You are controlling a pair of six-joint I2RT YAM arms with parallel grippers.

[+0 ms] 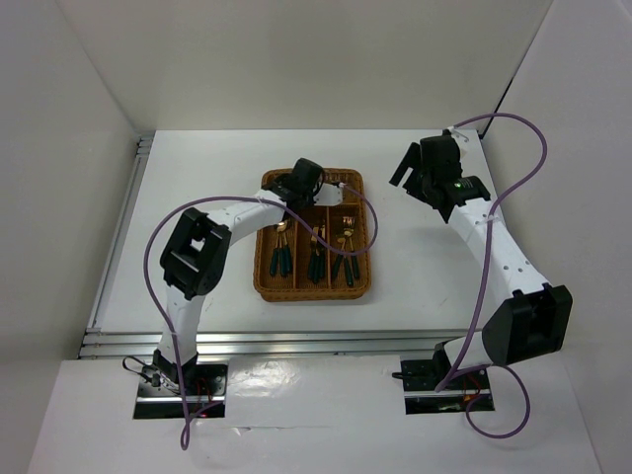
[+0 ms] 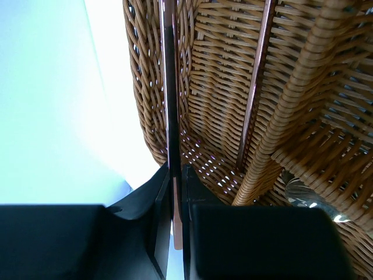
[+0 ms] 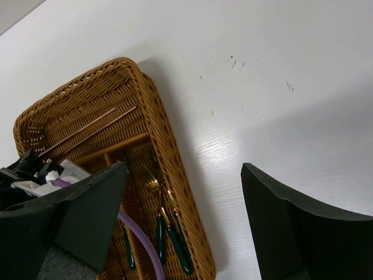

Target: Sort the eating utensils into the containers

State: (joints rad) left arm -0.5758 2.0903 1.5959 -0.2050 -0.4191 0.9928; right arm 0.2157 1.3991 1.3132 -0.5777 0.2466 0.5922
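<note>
Left gripper pinches a thin reddish-brown chopstick beside the wall of the brown wicker tray. Released crooked, it could tip out.

Left gripper being shown at 6 o'clock, black fingers being pressed against thin chopstick. Chopstick being held pointing toward 12 o'clock, along outer wall of wicker tray. Second chopstick being cradled on woven floor toward 1 o'clock, apart from first. Thick divider being shown slanting from 2 o'clock down to centre. Shiny object being glimpsed at 4 o'clock, unidentifiable. White table being shown at 9 o'clock.
</note>
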